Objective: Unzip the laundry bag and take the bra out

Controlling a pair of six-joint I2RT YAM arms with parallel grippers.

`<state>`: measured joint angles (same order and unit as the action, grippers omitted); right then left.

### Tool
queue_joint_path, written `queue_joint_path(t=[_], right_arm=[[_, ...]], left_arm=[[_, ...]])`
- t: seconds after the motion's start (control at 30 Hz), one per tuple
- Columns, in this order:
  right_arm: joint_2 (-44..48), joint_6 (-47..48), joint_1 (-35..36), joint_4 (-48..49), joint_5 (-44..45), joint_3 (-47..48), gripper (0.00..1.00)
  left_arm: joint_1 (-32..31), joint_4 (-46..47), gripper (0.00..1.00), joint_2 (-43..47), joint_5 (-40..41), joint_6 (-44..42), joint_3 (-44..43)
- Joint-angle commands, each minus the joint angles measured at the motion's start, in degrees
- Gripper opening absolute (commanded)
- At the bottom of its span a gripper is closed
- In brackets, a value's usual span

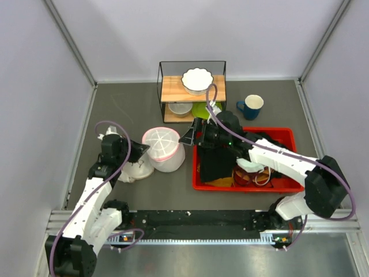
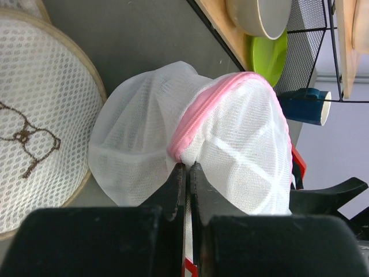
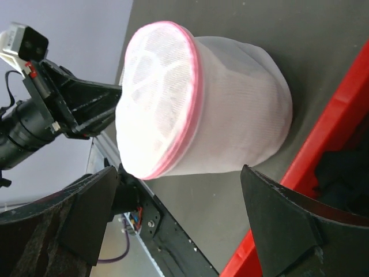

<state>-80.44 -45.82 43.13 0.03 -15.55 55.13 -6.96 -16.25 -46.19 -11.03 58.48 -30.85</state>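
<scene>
Left tool [image 2: 185, 173] sits closest, fingers pressed together on mesh just under the pink zipper band [image 2: 202, 109] of the laundry bag [image 2: 242, 133], likely anchoring it for the unzip. Right tool [image 3: 180, 173] gapes wide and empty, facing the bag's other side. Bag stands on the counter [image 1: 127, 109] beside the red bin [image 1: 242, 188] and looks zipped. Bra not visible, presumably inside.

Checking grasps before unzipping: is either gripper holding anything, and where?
The left gripper is shut on the laundry bag, pinching it by its pink zipper band. The right gripper is open beside the bag, holding nothing.
</scene>
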Motion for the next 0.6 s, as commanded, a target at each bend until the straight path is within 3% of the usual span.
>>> queue_joint_path(t=[0.0, 0.2, 0.3, 0.33, 0.4, 0.43, 0.47, 0.53, 0.57], right_arm=[[-3.5, -3.7, 2.1, 8.6, -2.6, -0.6, 0.89], [-10.1, -5.5, 5.4, 12.8, -5.5, 3.5, 0.79], [-12.3, -5.5, 5.6, 13.2, -4.8, 4.8, 0.55], [-12.7, -5.2, 5.6, 12.2, -4.3, 5.3, 0.41], [-12.7, -3.8, 5.5, 11.0, -3.2, 6.7, 0.22], [-12.7, -3.1, 5.4, 10.1, -2.9, 7.3, 0.04], [-12.7, -2.4, 4.5, 7.4, -2.7, 8.1, 0.0], [-12.7, -0.1, 3.2, 5.7, -4.7, 10.1, 0.0], [-12.8, 0.8, 1.4, 3.5, -7.2, 10.7, 0.0]], left_arm=[[-0.2, -1.2, 0.0, 2.6, 1.5, 4.4, -1.0], [-1.4, -1.6, 0.0, 4.8, 3.2, 11.7, 1.4], [-2.8, -0.6, 0.0, 4.6, 3.2, 13.1, 2.1], [-3.3, -0.5, 0.0, 4.2, 2.5, 13.0, 1.8], [-3.6, -0.3, 0.0, 3.8, 1.0, 11.9, 1.4], [-3.6, 0.0, 0.14, 3.7, -0.2, 10.9, 1.1], [-3.6, 0.1, 0.26, 3.3, -2.9, 8.2, 0.6], [-3.6, -2.5, 0.62, 3.6, -4.0, 5.2, -1.7], [-3.6, -4.0, 0.7, 3.7, -3.3, 1.9, -2.5]])
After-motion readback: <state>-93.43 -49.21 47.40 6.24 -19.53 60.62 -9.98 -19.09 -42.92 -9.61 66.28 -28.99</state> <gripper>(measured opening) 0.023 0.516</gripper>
